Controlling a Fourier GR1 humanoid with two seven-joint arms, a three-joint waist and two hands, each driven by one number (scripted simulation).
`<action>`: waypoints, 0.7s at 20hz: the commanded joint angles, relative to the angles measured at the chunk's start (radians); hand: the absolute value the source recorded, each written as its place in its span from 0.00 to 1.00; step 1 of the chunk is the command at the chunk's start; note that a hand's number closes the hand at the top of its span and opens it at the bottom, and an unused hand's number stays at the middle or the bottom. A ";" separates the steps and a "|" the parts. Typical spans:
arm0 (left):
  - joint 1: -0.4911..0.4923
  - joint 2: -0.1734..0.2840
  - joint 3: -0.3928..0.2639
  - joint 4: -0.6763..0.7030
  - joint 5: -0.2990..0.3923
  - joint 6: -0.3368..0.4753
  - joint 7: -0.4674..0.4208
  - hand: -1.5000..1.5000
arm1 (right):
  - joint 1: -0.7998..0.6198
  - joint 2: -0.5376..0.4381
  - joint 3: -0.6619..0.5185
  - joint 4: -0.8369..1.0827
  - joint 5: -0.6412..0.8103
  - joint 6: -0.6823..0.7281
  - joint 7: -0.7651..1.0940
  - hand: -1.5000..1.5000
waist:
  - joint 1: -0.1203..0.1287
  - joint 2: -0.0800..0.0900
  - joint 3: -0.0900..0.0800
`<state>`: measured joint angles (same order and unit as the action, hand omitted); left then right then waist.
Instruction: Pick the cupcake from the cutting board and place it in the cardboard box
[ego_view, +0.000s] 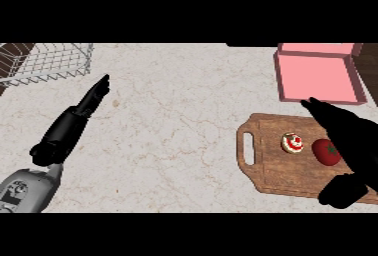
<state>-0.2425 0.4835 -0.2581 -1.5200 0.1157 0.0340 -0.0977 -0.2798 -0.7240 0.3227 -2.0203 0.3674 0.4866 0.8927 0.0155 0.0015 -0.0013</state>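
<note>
Head view: our right hand (341, 131) hangs over the cutting board (275, 172), fingers straight, staged beside the cupcake (293, 143) and tomato (326, 152). Pink cardboard box (319, 76) just beyond. Left hand (83, 111) hangs over the surface (177, 125), fingers together.

wire basket (52, 62) top left on marble counter (177, 130); tomato (326, 151) at right
</note>
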 joint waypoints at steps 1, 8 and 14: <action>-0.039 0.013 0.051 -0.003 0.012 -0.043 0.037 0.50 | -0.073 0.104 0.060 0.063 0.014 0.071 0.127 0.00 | -0.006 -0.001 0.001; 0.023 -0.024 0.051 0.005 -0.038 -0.061 -0.012 0.50 | -0.078 0.186 0.109 0.169 0.167 0.031 0.117 0.00 | -0.008 -0.001 0.001; 0.118 -0.049 0.056 -0.131 -0.082 -0.049 0.041 0.50 | -0.079 0.217 0.058 0.241 0.240 0.041 0.036 0.00 | -0.006 -0.003 0.001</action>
<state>-0.2025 0.4432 -0.1906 -1.5565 0.0634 -0.0193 -0.0823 -0.3537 -0.5390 0.3871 -1.8406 0.5541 0.5194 0.9151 0.0059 -0.0004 -0.0003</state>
